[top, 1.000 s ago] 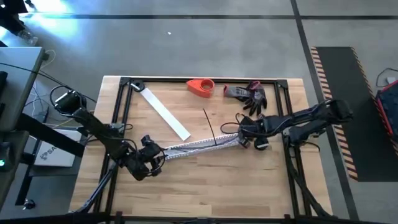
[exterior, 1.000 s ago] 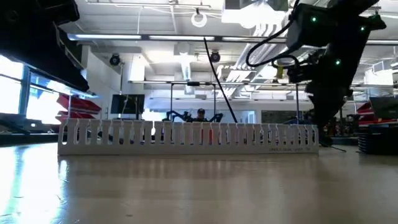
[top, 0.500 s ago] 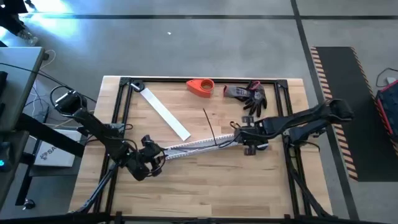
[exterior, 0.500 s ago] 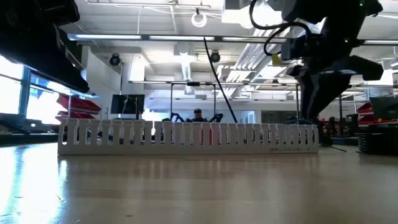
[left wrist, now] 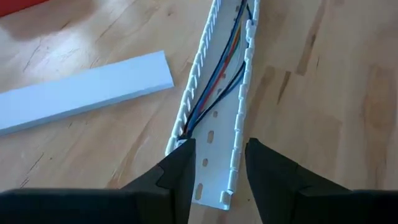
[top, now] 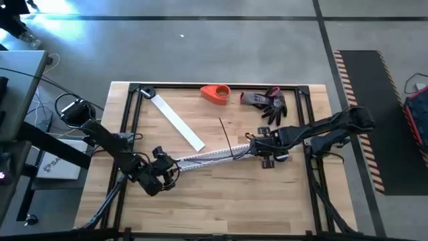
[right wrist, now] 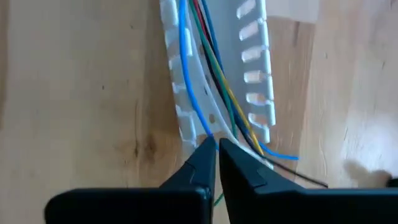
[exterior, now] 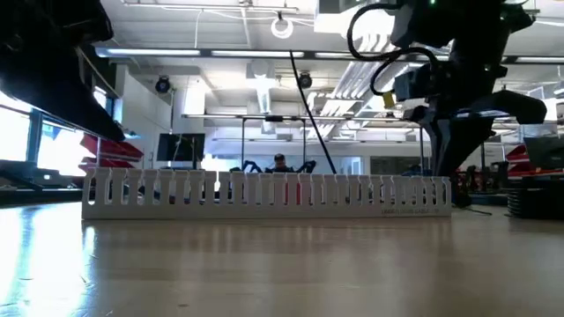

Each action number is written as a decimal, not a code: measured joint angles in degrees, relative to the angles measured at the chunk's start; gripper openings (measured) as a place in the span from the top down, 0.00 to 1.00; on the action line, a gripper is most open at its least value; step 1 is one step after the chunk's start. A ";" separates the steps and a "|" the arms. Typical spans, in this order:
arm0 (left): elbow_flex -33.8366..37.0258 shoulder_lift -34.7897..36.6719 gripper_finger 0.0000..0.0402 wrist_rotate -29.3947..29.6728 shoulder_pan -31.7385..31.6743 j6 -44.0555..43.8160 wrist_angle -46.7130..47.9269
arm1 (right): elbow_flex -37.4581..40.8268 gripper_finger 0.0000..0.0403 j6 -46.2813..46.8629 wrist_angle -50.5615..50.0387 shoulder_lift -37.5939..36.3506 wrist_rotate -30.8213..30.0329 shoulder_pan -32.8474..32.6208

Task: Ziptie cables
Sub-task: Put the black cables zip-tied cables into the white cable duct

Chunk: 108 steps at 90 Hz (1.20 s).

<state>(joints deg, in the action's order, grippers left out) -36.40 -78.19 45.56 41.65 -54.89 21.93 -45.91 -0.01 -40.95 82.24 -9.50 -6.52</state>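
While right pincer pinches cables | left pincer released astride channel | strip beside

Slotted channel lies across mid-desk, a pincer at each end; white strip, red piece and gloves crowd far edge; near-edge desk bare.

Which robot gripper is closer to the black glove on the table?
The right one. The right gripper sits at the white slotted channel's end, just in front of the black glove. The left gripper is at the channel's other end, far across the wooden table.
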 joint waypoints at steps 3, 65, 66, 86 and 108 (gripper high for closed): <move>0.00 0.00 0.70 0.00 0.00 0.02 -0.23 | 0.07 1.00 -0.01 -0.45 0.00 0.41 0.29; 0.00 -0.03 0.70 -0.46 0.02 0.02 -0.88 | -2.30 0.94 3.09 -7.90 -0.15 2.02 0.20; 0.00 -0.03 0.70 -0.46 0.02 0.02 -0.89 | -2.44 0.94 2.80 -7.79 -0.15 1.95 0.07; 0.00 -0.03 0.70 -0.46 0.01 0.04 -0.86 | -1.94 0.76 -3.90 -2.98 -0.17 -4.92 -2.21; 0.00 -0.05 0.70 -0.46 0.02 0.04 -0.86 | 1.20 0.81 -3.77 1.85 -0.02 -6.12 -1.72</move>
<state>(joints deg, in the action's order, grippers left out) -36.40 -78.24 45.10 41.67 -54.85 21.07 -44.71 -3.78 -39.10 82.21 -15.62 -8.24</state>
